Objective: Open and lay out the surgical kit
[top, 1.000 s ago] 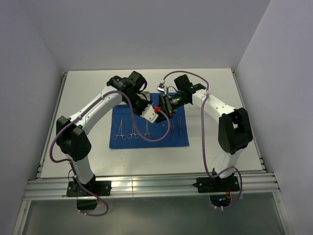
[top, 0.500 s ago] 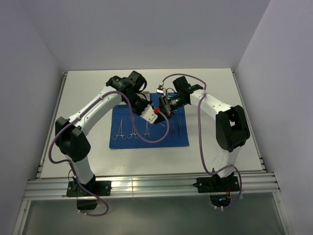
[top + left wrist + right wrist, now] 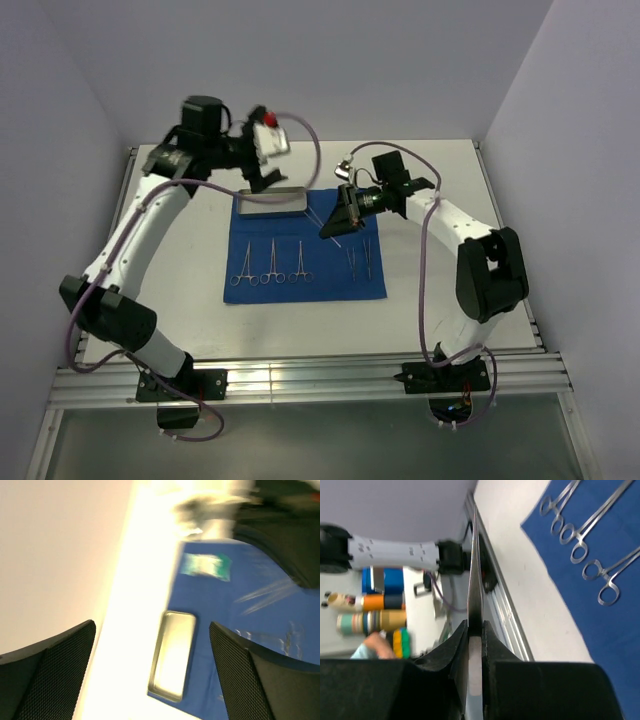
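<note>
Where the kit lay: the surgical kit was opened on its royal-blue wrap (image 3: 305,285), spread flat at the middle of the table.
Tray: the steel tray (image 3: 270,212) sat empty at the wrap's far-left edge.
Laid out: three ring-handled clamps (image 3: 270,264) lay in a row on the wrap's left half, and a pair of slim instruments (image 3: 358,258) lay side by side on the right half.
Packet: the white-green packet (image 3: 206,565) lay on the wrap beyond the tray, seen only in the blurred left wrist view.
Right gripper: the right gripper (image 3: 335,226) hung over the wrap between the two groups, its fingers pressed onto a thin steel instrument (image 3: 474,570) seen edge-on.
Left gripper: the left gripper (image 3: 152,630) was raised above the tray, spread wide and holding nothing.
Step in hand: probably setting the held piece down beside the right-hand pair.
Doing it well: turn it parallel to its neighbours, lower it until it meets the cloth, then part the fingers. Keep apart from the pair so nothing is nudged, and keep the left arm high and clear.
Surface: a white table (image 3: 440,300) with an aluminium rail (image 3: 320,380) along its near edge.
Room: plain pale walls (image 3: 300,70) closed in three sides. Coloured things stood stacked beyond the rail, too blurred to name.
</note>
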